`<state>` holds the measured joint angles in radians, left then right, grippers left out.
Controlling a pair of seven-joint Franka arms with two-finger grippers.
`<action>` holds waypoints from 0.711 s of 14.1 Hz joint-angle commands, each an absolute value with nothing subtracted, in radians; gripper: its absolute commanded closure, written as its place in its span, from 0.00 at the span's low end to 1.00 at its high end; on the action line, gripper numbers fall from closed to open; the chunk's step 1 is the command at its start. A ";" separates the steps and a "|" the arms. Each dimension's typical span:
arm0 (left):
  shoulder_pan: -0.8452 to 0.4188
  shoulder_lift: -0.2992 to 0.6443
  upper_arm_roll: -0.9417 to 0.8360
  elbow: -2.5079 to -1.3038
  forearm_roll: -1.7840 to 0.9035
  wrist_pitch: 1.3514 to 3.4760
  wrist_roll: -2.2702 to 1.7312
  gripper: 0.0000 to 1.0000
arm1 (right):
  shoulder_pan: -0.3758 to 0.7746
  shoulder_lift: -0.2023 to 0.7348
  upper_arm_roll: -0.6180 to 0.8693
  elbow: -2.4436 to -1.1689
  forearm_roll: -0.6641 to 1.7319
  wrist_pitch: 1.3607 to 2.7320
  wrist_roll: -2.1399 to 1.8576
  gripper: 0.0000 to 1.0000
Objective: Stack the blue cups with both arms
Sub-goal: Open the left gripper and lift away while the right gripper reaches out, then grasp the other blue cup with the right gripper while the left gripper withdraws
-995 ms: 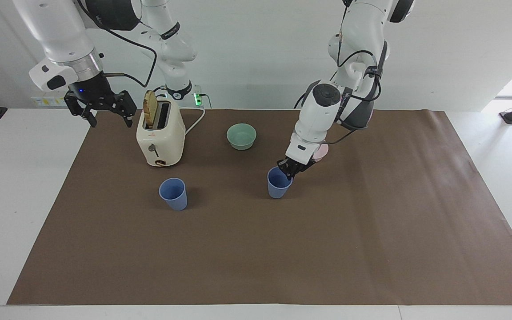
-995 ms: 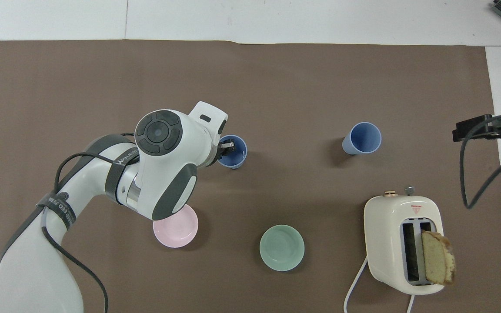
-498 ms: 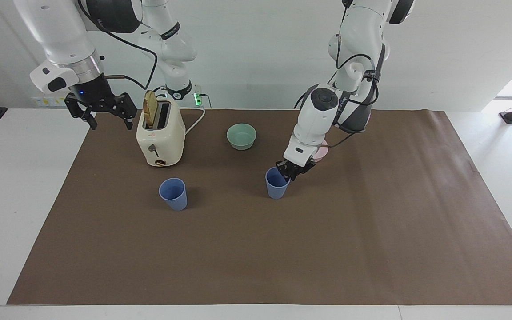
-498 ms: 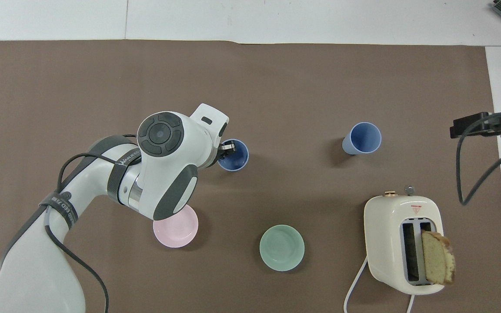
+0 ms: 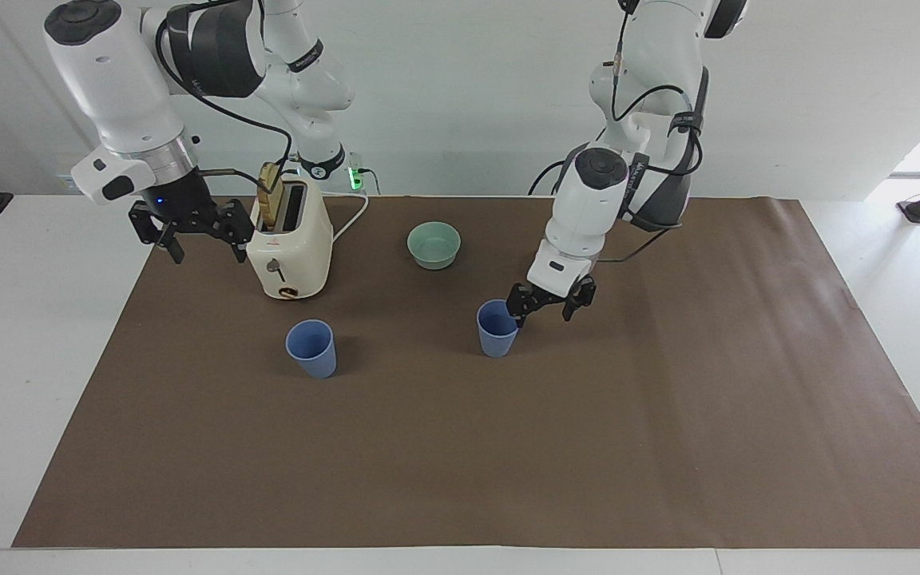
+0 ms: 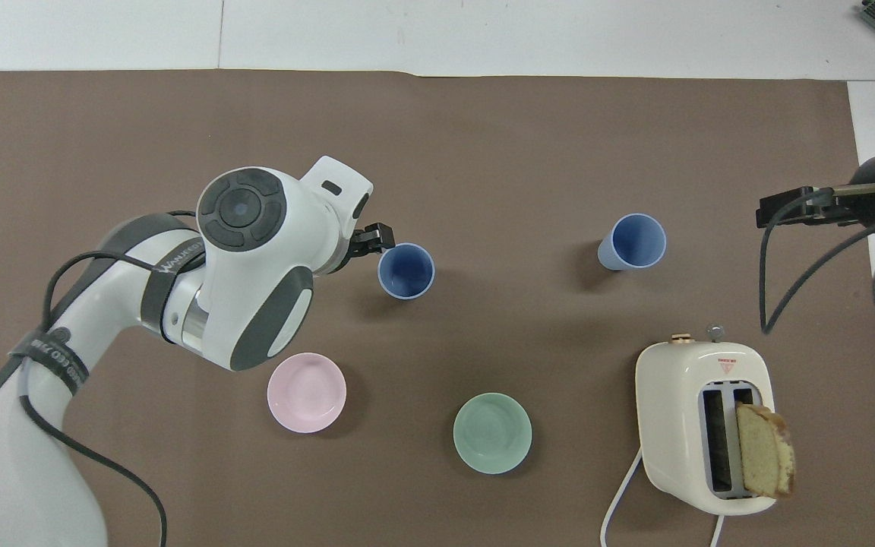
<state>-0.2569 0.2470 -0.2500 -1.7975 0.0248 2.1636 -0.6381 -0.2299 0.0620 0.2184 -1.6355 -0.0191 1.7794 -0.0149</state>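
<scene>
Facing view, centre of the frame: the left gripper (image 5: 549, 308) is seen spread wide and empty, one finger just beside the rim of the nearer blue cup (image 5: 497, 328), which stands upright on the brown mat (image 5: 668, 447) with nothing gripping it. In the overhead view the same gripper (image 6: 371, 241) is found at the cup's (image 6: 405, 270) edge, left of centre. The second blue cup (image 5: 311, 348) is seen lower left of centre in the facing view, upright and apart from the first (so no stack is formed yet). The right gripper (image 5: 192, 227) hangs at upper left, jaws apart and empty, beside the toaster (image 5: 289, 243) with its bread slice (image 5: 269, 196).

The step in hand is judged to be a release beside the first cup. It would be done well if the left gripper were lifted straight up, clear of the rim, so the cup is not tipped. The other cup should then be taken at its wall by the right gripper, raised level, centred over the open mouth and lowered slowly.

The green bowl (image 5: 434, 243) and pink bowl (image 6: 307, 392) should be avoided.
</scene>
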 commanded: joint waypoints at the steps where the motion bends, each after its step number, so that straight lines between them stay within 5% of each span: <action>1: -0.194 0.177 -0.252 -1.798 0.043 2.059 -0.508 0.00 | -0.233 0.121 0.222 -1.658 -0.002 1.865 -0.057 0.00; 6: -0.100 0.078 -0.252 -1.798 0.041 1.924 -0.323 0.00 | -0.178 0.241 0.227 -1.782 -0.002 2.113 -0.034 0.00; 10: -0.048 0.026 -0.249 -1.793 0.034 1.853 -0.244 0.00 | -0.166 0.296 0.227 -1.798 -0.005 2.148 -0.041 0.00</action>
<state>-0.0713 0.0603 -0.2425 -1.7861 0.0254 1.8898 -0.2782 -0.1586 0.2993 0.2253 -1.7796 -0.0183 2.1328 -0.0278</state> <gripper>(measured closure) 0.000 0.000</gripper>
